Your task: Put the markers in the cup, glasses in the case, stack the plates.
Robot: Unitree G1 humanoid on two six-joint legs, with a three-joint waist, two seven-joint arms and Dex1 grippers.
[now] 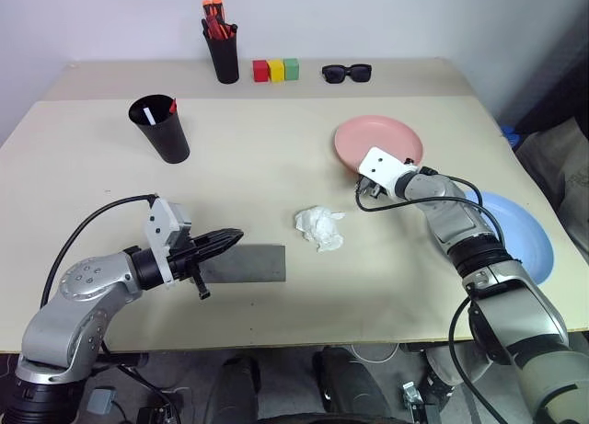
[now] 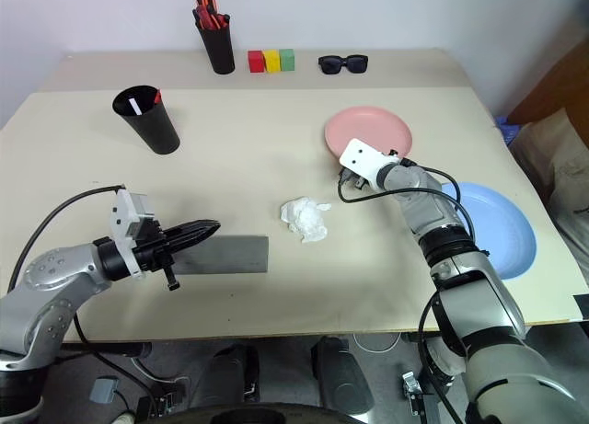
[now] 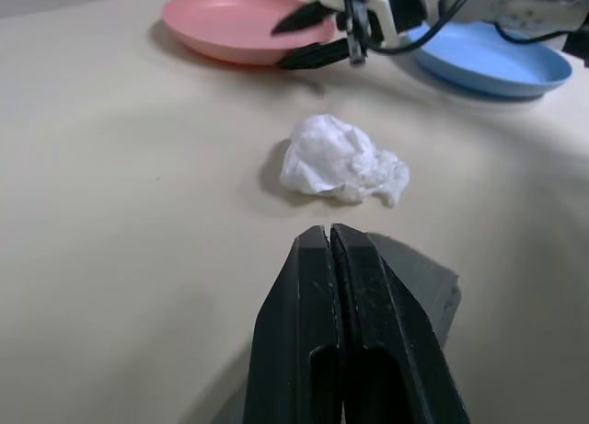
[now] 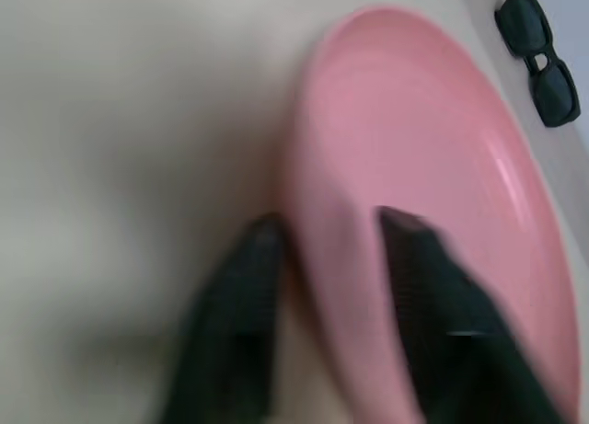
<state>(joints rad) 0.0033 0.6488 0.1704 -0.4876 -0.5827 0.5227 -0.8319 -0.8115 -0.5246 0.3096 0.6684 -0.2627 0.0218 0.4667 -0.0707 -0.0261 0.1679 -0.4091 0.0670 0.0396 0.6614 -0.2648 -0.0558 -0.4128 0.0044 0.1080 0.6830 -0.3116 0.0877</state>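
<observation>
My right gripper (image 3: 285, 43) is closing over the near rim of the pink plate (image 1: 382, 139), one finger inside the dish and one outside. The light blue plate (image 1: 529, 235) lies to its right, partly under my right forearm. My left gripper (image 1: 232, 236) is shut and empty, hovering just over the closed grey case (image 1: 247, 264). The black cup (image 1: 164, 130) stands at the far left with a white marker (image 1: 149, 116) and a red-ended marker (image 1: 172, 105) sticking out of it. The glasses are in view.
A crumpled white tissue (image 1: 319, 227) lies mid-table between the case and the plates. Along the back stand a black holder of orange-topped markers (image 1: 221, 49), three coloured blocks (image 1: 276, 70) and black sunglasses (image 1: 347, 72).
</observation>
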